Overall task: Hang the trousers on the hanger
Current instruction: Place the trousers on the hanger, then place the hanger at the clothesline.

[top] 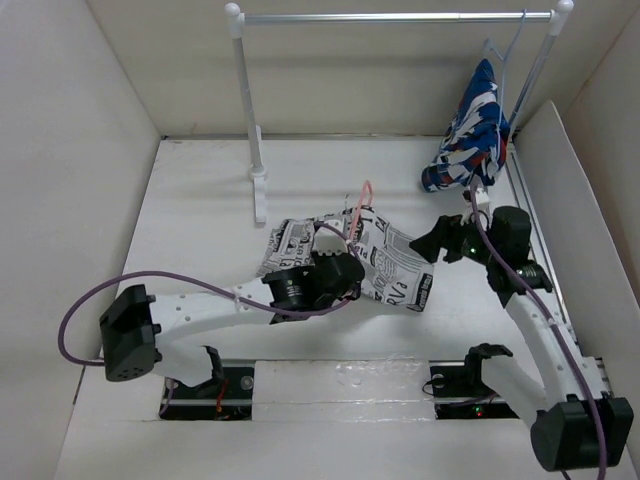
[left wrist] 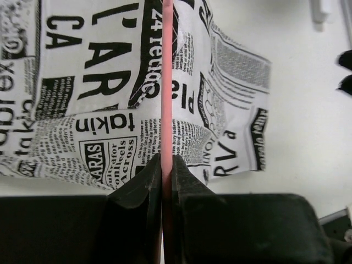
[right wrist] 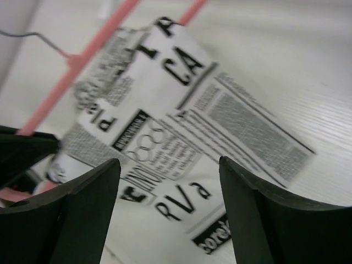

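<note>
The trousers (top: 392, 268), white with black newsprint, lie draped over the pink hanger (top: 364, 200) in the middle of the table. My left gripper (top: 350, 277) is shut on the hanger's thin pink bar (left wrist: 166, 82), which runs straight up between its fingertips (left wrist: 166, 160), with the trousers (left wrist: 99, 82) spread on both sides of the bar. My right gripper (top: 432, 243) hovers at the trousers' right edge. In the right wrist view it (right wrist: 169, 165) stands open above the printed cloth (right wrist: 220, 110), holding nothing, with the hanger (right wrist: 71, 71) to the upper left.
A white clothes rail (top: 400, 17) spans the back of the table on two posts. A blue, white and red garment (top: 472, 130) hangs at its right end on a pale blue hanger (top: 505, 60). White walls enclose the table on the left, back and right.
</note>
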